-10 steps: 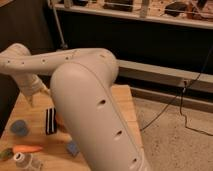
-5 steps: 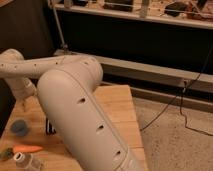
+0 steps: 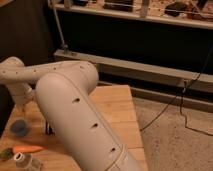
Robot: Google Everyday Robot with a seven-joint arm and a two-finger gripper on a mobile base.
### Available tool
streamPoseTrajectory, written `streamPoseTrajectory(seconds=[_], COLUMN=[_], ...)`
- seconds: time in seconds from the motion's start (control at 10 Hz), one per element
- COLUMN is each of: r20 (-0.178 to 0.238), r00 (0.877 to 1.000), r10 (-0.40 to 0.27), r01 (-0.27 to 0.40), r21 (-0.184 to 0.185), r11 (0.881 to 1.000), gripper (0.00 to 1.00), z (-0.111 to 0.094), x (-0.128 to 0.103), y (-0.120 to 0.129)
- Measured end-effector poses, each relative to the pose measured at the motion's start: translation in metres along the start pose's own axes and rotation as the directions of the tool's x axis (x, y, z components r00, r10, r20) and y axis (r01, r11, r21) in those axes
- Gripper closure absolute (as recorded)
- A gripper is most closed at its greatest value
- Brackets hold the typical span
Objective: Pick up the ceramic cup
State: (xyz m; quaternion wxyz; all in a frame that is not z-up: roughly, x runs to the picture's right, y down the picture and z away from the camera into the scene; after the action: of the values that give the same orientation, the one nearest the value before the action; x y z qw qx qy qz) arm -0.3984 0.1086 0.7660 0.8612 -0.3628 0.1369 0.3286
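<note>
The ceramic cup (image 3: 18, 127) is a small, round, grey-blue cup standing on the left part of the wooden table (image 3: 112, 107). My arm reaches from the lower middle up and round to the left. Its wrist and gripper (image 3: 22, 106) hang at the far left, just above and behind the cup. The big white arm link (image 3: 75, 120) covers the middle of the table. No red bowl or blue sponge shows.
An orange carrot (image 3: 27, 149) lies near the table's front left, with a small jar (image 3: 22, 161) in front of it. A dark striped object (image 3: 49, 129) stands next to the arm link. A shelf unit (image 3: 140, 55) and floor cables (image 3: 185, 110) lie beyond the table.
My arm's big link has swung left over the table and now hides the orange bowl and the blue sponge. The wrist has moved left and down toward the cup.
</note>
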Motion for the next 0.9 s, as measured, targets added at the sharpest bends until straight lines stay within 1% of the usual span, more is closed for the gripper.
streamPoseTrajectory(seconds=[0.1,0.3,0.5,0.7,0.9], r20=[0.002,0.002,0.0,0.002,0.009], r00=[1.0,0.999,0.996,0.991,0.987], r10=[-0.017,-0.053,-0.089,-0.133,-0.162], r01=[0.017,0.053,0.089,0.133,0.162], r21=[-0.002,0.005,0.021,0.039,0.045], r11=[1.0,0.999,0.996,0.99,0.986], gripper=[0.35,0.35,0.35,0.35,0.35], z=[0.003,0.009,0.015,0.02,0.021], x=[0.001,0.004,0.004,-0.001,-0.009], y=[0.003,0.009,0.016,0.03,0.043])
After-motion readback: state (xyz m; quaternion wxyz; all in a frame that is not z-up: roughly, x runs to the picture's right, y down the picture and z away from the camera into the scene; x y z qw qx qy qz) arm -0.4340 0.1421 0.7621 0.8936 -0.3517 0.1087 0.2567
